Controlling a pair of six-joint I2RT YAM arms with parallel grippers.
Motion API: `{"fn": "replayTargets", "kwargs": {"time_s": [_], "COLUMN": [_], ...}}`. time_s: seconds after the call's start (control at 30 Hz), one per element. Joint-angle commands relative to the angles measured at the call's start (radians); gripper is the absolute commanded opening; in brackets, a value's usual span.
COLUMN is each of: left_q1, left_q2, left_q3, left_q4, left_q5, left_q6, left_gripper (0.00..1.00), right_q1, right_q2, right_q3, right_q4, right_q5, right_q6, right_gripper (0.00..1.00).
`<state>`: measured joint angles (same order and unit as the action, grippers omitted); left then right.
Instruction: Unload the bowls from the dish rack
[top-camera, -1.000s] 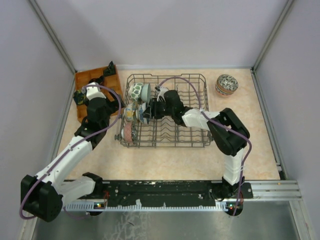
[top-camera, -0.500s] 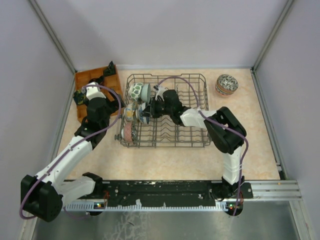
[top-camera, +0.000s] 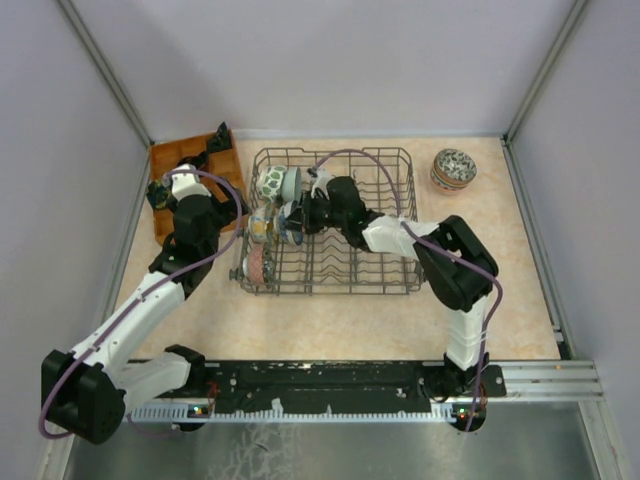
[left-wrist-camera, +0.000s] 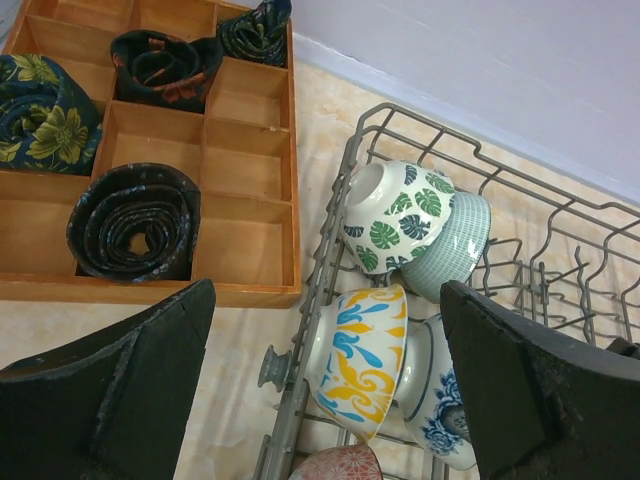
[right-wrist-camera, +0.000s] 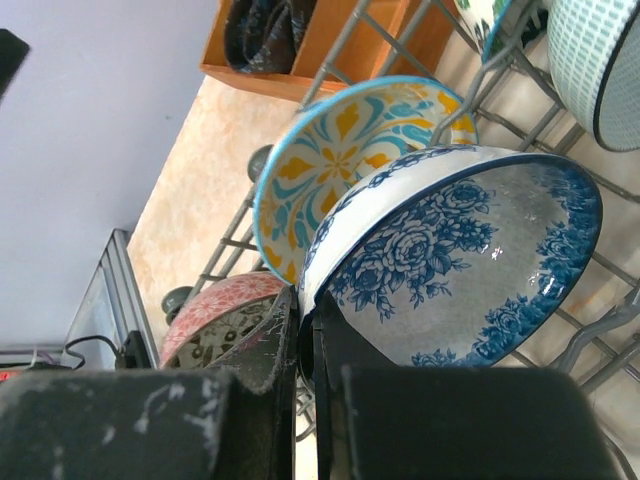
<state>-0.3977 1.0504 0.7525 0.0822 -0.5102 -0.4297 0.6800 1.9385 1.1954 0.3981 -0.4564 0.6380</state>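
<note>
The dish rack (top-camera: 380, 272) of dark wire holds several bowls along its left side. My right gripper (right-wrist-camera: 306, 330) is shut on the rim of the blue floral bowl (right-wrist-camera: 470, 260), which leans on edge against a yellow-and-blue bowl (right-wrist-camera: 340, 160). A red-pink bowl (right-wrist-camera: 215, 310) stands in front and to the left of the fingers. Further back in the rack are a green-leaf bowl (left-wrist-camera: 395, 215) and a teal-lined bowl (left-wrist-camera: 455, 245). My left gripper (left-wrist-camera: 325, 390) hangs open above the right side of the compartment tray, left of the rack, touching nothing.
An orange-brown compartment tray (top-camera: 190, 160) with rolled dark cloths lies left of the rack. A stack of patterned bowls (top-camera: 454, 168) sits on the table at the back right. Grey walls close in the table on three sides.
The right gripper has closed onto the blue floral bowl's rim and risen slightly. The left arm has not moved.
</note>
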Motion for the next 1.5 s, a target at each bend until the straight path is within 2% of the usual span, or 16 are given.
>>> {"fn": "replayTargets", "kwargs": {"time_s": [0.0,0.27,0.57,0.77,1.03,1.2,1.47], "left_q1": [-0.003,-0.003,-0.003,-0.003,-0.004,-0.004,-0.004], "left_q2": [-0.024,-0.024,-0.028,-0.021,-0.009,-0.004,-0.004], "left_q3": [-0.005,-0.004,-0.004,0.001,0.010,0.012,0.011], "left_q4": [0.014,0.015,0.014,0.016,0.022,0.024,0.028], "left_q5": [-0.016,-0.013,-0.010,-0.002,0.002,0.007,0.009], "left_q6": [0.005,0.002,-0.001,-0.004,-0.006,-0.009,-0.007], "left_gripper": [0.99,0.99,0.99,0.99,0.99,0.99,0.99], "right_q1": [0.009,0.009,-0.036,-0.216,-0.491,-0.639,-0.774], "right_q2": [-0.144,-0.271,-0.423,-0.456,-0.461,-0.435,-0.306], "right_q3": [0.045,0.082,0.287,0.393,0.417,0.366,0.340], "right_q4": [0.081,0.010,-0.454,-0.731,-0.995,-1.041,-1.071], "right_q5": [0.002,0.031,0.389,0.541,0.698,0.691,0.694], "right_q6": [-0.035,-0.102,-0.406,-0.446,-0.476,-0.458,-0.449], "right_gripper": [0.00,0.00,0.00,0.00,0.00,0.00,0.00]}}
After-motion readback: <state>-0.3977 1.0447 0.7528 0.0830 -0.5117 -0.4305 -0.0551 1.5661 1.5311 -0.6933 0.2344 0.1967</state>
